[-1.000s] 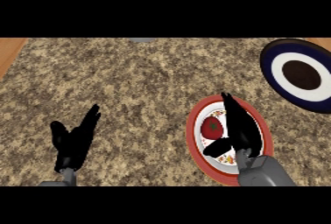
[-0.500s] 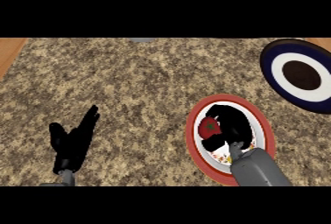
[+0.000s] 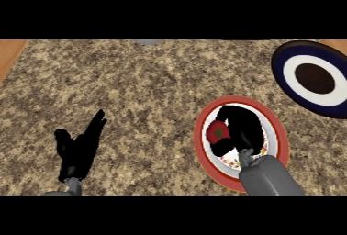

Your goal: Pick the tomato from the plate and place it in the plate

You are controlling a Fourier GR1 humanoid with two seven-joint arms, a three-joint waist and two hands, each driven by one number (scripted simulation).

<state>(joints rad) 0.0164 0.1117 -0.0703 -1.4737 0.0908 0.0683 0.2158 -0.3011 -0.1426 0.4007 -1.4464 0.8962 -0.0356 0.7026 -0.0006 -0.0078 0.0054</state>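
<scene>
A red tomato [image 3: 218,131] with a green stem lies on the red-rimmed white plate [image 3: 271,123] at the lower right. My right hand [image 3: 243,128] is down over that plate, its fingers curled round the tomato from the right and hiding part of it. A second plate [image 3: 293,79], dark blue with a white ring and a brown middle, sits at the upper right edge. My left hand [image 3: 80,148] rests open on the counter at the lower left, fingers pointing up.
The speckled stone counter [image 3: 136,92] fills the view. A wooden strip [image 3: 9,53] shows at the upper left corner. A small grey object [image 3: 147,42] peeks in at the top edge.
My right hand went from stretched flat over the red-rimmed plate to curled down around the tomato. The left hand has stayed still.
</scene>
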